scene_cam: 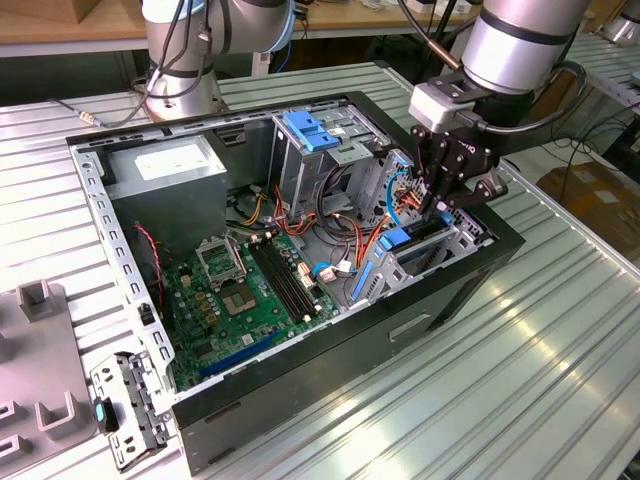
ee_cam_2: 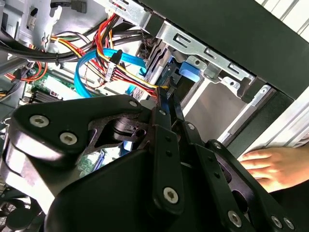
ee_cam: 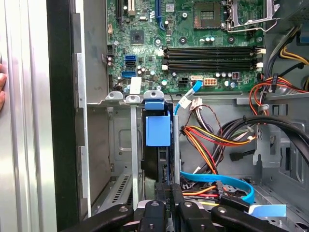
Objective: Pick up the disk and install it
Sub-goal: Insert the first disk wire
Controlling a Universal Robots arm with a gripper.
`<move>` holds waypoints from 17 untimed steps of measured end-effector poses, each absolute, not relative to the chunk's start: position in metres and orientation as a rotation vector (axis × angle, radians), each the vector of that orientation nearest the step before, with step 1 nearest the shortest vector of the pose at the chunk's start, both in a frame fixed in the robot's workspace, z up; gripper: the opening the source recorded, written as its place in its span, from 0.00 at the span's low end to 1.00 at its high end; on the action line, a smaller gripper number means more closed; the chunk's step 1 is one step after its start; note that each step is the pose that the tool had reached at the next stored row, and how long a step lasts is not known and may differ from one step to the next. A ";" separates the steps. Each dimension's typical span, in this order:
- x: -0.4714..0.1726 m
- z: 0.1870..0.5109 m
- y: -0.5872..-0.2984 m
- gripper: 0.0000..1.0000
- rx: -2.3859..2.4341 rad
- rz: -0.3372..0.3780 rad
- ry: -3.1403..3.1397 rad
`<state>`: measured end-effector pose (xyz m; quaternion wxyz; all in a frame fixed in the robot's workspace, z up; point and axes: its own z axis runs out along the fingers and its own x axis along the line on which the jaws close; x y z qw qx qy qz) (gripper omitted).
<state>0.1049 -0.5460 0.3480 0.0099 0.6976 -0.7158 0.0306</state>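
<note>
Disk (scene_cam: pixel 412 243), flat with a bright-blue plastic rail, stands on edge in the metal drive bay (scene_cam: pixel 455 245) of the open case (scene_cam: pixel 300 395); the black hand (scene_cam: pixel 437 203) pinches its end.

The arm reaches steeply down, its tool (scene_cam: pixel 437 203) with fingers drawn close together.

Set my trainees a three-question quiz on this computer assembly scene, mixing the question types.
1. True or false: the gripper is at the drive bay of the case, where the disk stands.
2. What colour is the disk's carrier?
3. Fill in: in the second wrist view, a person's ____ rests beside the case.
Key: 1 true; 2 blue; 3 hand.
</note>
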 end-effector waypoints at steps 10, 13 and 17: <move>0.105 0.346 -0.546 0.17 2.178 0.095 -2.234; 0.105 0.347 -0.545 0.17 2.178 0.096 -2.234; 0.105 0.346 -0.545 0.17 2.181 0.096 -2.232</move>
